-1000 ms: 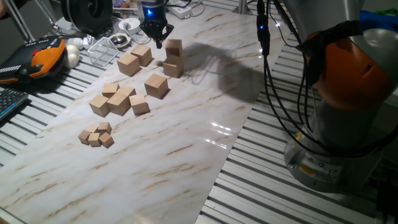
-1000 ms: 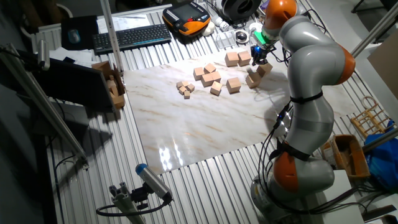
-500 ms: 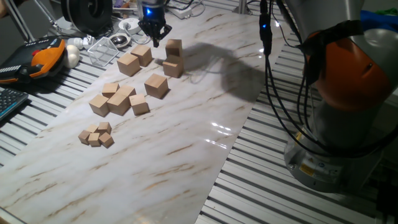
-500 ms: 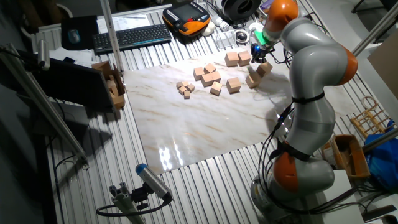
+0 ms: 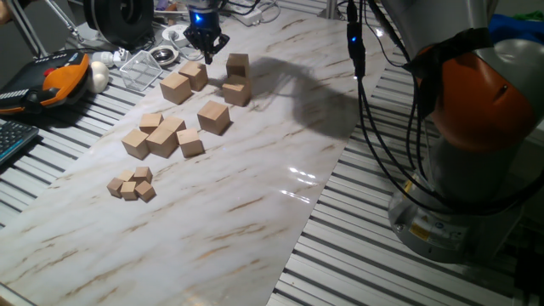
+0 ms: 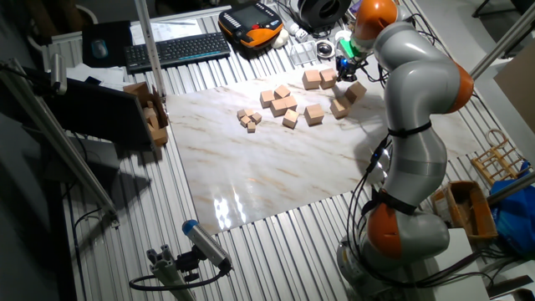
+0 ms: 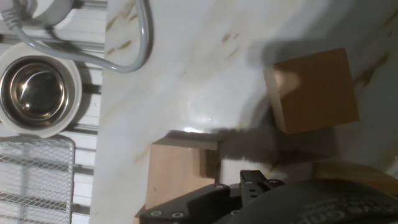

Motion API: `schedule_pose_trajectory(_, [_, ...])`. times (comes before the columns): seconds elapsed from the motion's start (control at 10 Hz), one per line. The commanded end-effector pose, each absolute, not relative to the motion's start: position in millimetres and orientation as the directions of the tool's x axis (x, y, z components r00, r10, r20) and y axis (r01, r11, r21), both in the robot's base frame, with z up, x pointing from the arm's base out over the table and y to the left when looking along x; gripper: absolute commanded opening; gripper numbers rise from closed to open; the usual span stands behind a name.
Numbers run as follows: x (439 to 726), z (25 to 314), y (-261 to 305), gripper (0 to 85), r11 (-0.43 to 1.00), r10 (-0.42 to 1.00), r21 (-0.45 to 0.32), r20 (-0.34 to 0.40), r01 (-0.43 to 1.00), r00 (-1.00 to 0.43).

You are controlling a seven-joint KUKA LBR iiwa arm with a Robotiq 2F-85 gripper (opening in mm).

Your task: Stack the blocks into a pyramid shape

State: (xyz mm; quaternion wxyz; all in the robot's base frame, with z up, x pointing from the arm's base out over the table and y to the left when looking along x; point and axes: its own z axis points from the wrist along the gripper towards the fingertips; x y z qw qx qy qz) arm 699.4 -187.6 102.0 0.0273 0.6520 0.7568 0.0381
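Five large tan blocks lie at the far end of the marble board: two side by side [image 5: 176,87] [image 5: 195,75], two close together [image 5: 237,64] [image 5: 237,89], and one alone [image 5: 214,116]. They also show in the other fixed view [image 6: 312,79] [image 6: 357,90]. My gripper [image 5: 206,53] [image 6: 343,73] hangs just above and behind the back-left pair, holding nothing. Its fingers look closed together. In the hand view, the gripper [image 7: 245,149] is a dark blur between one block [image 7: 177,177] and another [image 7: 314,90].
Medium wooden cubes [image 5: 161,136] and tiny cubes [image 5: 132,183] lie nearer on the board. A metal bowl in a white dish [image 7: 37,90], a wire basket [image 7: 34,180] and a grey cable [image 7: 140,37] sit just off the board's far edge. An orange pendant [image 5: 59,76] lies to the left.
My gripper has moved left and towards the far edge, away from the right pair of blocks and over the back-left pair. No block has moved.
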Motion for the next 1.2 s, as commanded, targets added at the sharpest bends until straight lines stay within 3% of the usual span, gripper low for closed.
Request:
schedule_pose_trajectory(0.0, [701.5, 100.0, -188.1, 0.0, 0.15, 0.988, 0.092, 0.009, 0.984, -0.151])
schedule_pose_trajectory(0.8, [701.7, 99.7, -188.1, 0.0, 0.168, 0.986, 0.085, -0.003, 0.982, -0.168])
schedule_pose_trajectory(1.1, [700.5, 104.9, -192.5, 0.0, 0.187, 0.981, 0.072, 0.032, 0.98, -0.189])
